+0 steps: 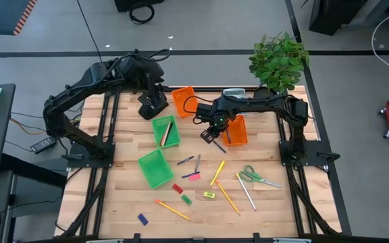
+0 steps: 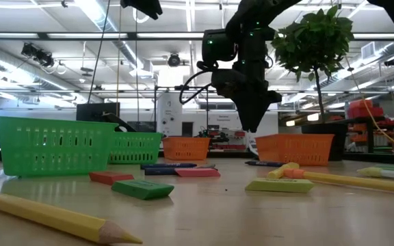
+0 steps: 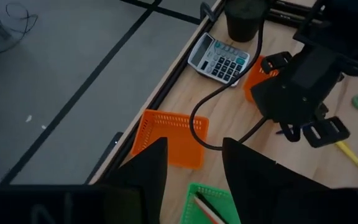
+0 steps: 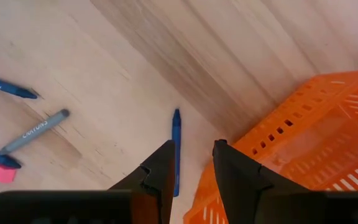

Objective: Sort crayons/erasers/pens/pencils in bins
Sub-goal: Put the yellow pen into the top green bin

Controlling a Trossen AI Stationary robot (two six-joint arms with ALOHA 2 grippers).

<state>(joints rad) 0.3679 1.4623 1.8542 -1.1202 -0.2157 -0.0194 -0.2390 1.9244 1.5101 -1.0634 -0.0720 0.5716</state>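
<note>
Your right gripper (image 4: 190, 163) hangs with its fingers apart and empty, above a blue crayon (image 4: 176, 151) lying on the table (image 1: 269, 202) just beside the orange bin (image 1: 238, 132) near the far edge. Three other crayons (image 1: 189, 162) lie mid-table. Your left gripper (image 3: 194, 163), fingers apart, waits high up to the left of the second orange bin (image 1: 182, 98) at the far edge.

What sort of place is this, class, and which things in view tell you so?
Probably a robotics lab or workshop in an open industrial hall: exposed ceiling ducts and strip lights, a wooden test table on a metal frame carrying two arms, and cables on a grey floor.
</note>
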